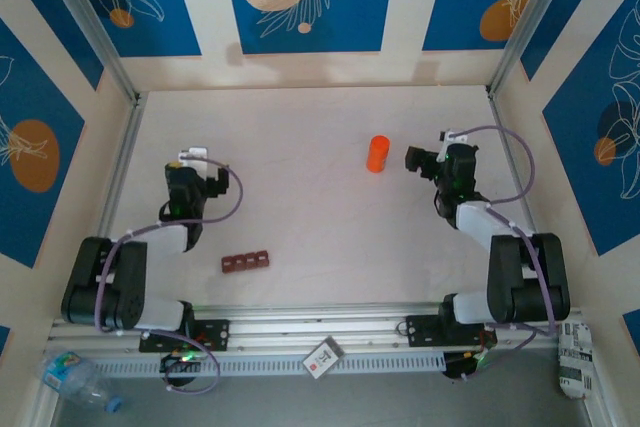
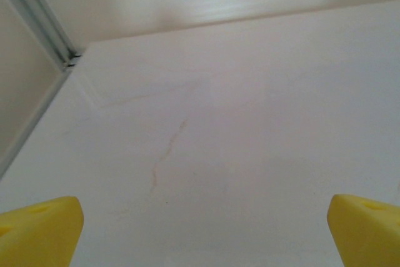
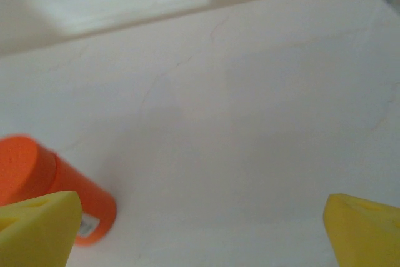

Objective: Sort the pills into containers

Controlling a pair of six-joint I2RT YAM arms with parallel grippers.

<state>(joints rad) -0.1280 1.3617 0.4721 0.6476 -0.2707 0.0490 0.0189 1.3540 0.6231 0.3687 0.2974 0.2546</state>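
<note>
Orange bottle (image 1: 377,153) on pale table (image 1: 300,182)

We see the counter (image 2: 250,123) under the left tool (image 2: 205,236) as a pale, matt, smooth sheet with faint hairline veins, like light wood laminate. That tool's fingers (image 2: 39,232) and those of the right tool (image 3: 203,232) look like matt yellow plastic. Just beside the right tool's left finger, the orange bottle (image 3: 62,176) is smooth plastic with a soft sheen. Behind the left tool and to its right, the containers (image 1: 246,263) look like dull reddish-brown plastic.

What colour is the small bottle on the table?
The bottle is orange, clearest in the right wrist view.
</note>
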